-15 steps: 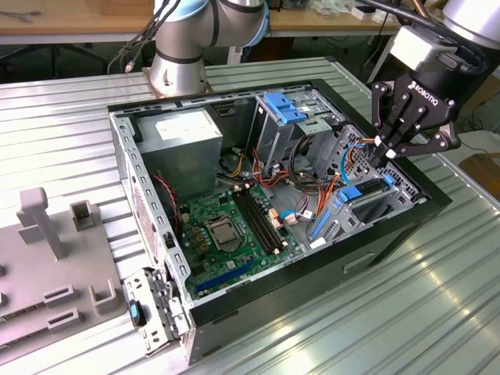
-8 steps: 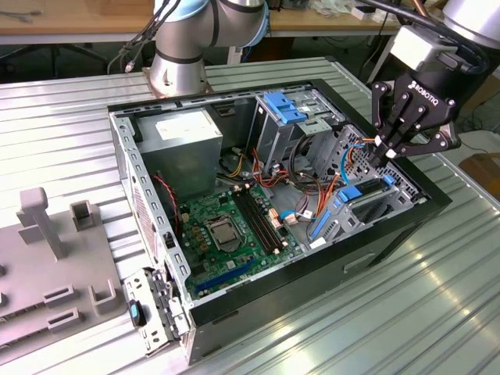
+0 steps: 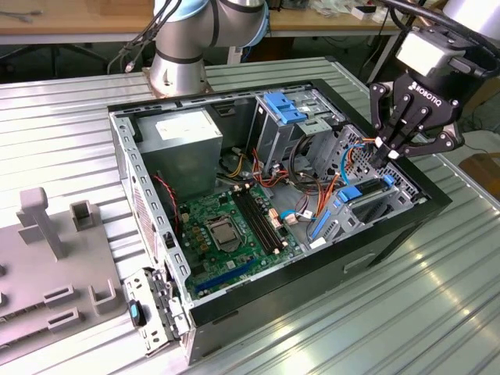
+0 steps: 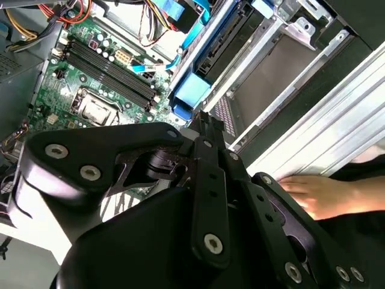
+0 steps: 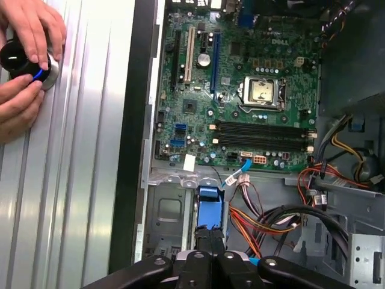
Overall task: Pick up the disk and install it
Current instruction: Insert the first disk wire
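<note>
Evidently at the installing step, not the pickup. Closed claw, tips pinched together, pointing down into the open computer case at the exterior view's right. Cannot tell whether anything is nipped between the tips or whether they merely press.

Just beside them, in the first wrist view, the blue end tab of the disk. Disk itself lying low in the drive cage by the case's near wall, blue rails along its sides, dark body between.

Further out:
- motherboard flat on the case floor
- a bundle of red, orange and black cables close alongside the cage
- grey power supply in the far corner

Outside the case, on the ribbed metal table, a person's hands around a dark knob.

Calls, by the look of it, for a straight, gentle push along the rails, square to the cage and clear of the cables, until the tabs latch.
</note>
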`<state>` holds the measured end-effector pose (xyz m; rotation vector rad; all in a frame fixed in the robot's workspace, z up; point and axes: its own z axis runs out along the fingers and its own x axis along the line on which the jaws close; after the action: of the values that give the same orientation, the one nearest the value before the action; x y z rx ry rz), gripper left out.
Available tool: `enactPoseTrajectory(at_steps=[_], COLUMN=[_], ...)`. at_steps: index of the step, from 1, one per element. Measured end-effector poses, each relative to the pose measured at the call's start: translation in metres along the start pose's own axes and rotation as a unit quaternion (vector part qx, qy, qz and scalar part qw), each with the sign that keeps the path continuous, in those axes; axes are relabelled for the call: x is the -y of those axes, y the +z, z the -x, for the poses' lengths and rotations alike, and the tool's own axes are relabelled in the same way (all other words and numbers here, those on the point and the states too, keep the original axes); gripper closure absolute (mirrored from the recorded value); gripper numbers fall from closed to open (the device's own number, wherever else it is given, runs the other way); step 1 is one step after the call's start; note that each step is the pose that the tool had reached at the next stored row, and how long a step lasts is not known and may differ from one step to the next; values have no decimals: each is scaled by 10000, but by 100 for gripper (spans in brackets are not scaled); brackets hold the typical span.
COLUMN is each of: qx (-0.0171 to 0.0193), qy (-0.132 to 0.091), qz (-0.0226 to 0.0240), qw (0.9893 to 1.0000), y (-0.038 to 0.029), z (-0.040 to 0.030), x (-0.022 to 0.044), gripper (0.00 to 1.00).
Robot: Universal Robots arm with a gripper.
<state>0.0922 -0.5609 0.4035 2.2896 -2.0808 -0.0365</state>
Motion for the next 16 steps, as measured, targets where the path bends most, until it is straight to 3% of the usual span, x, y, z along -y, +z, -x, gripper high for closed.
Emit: enactPoseTrajectory(at_steps=[3, 5, 6, 9, 12, 16], qx=[0, -1, -1, -1, -6, -13], qy=[-6, -9, -14, -31, -100, -257], qz=[-1, 0, -1, -1, -1, -4], qw=[10000, 10000, 10000, 10000, 10000, 9997], y=[1, -1, -5, -12, -15, -6], z=[0, -1, -5, -1, 17, 88], x=[4, 43, 151, 307, 379, 428], gripper=[89, 89, 89, 89, 89, 89])
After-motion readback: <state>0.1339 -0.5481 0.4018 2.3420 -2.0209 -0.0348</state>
